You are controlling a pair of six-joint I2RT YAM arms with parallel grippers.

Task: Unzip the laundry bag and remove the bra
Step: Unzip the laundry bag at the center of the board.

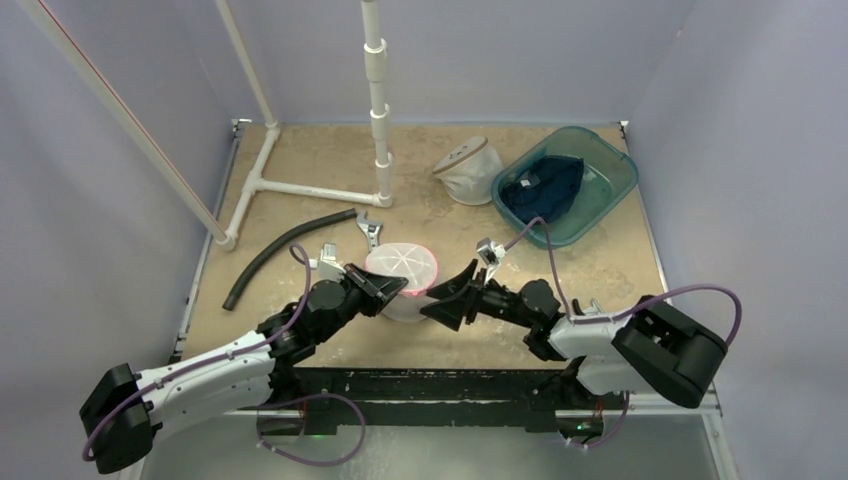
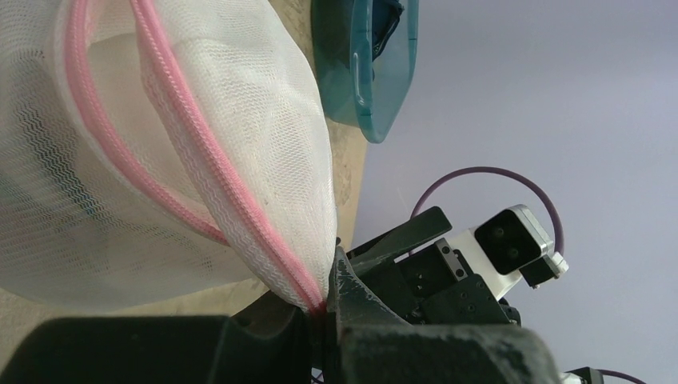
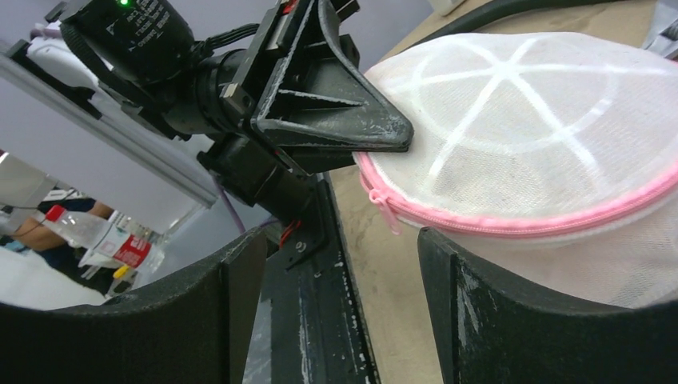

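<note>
The laundry bag (image 1: 402, 268) is a round white mesh pouch with a pink zipper, lying near the table's front middle. My left gripper (image 1: 392, 290) is shut on its edge, pinching the zipper seam (image 2: 240, 200) between the jaws (image 2: 326, 308). My right gripper (image 1: 452, 295) stands open just right of the bag, with nothing between its fingers (image 3: 340, 240). The pink zipper pull (image 3: 384, 210) hangs at the bag's rim, a little beyond the right gripper's fingertips and below the left gripper. The bra is hidden.
A teal bin (image 1: 565, 185) holding a dark blue garment (image 1: 543, 187) stands at the back right, with a second white mesh bag (image 1: 468, 168) beside it. A white pipe frame (image 1: 300, 188), a black hose (image 1: 285, 255) and a wrench (image 1: 368, 232) lie left of the bag.
</note>
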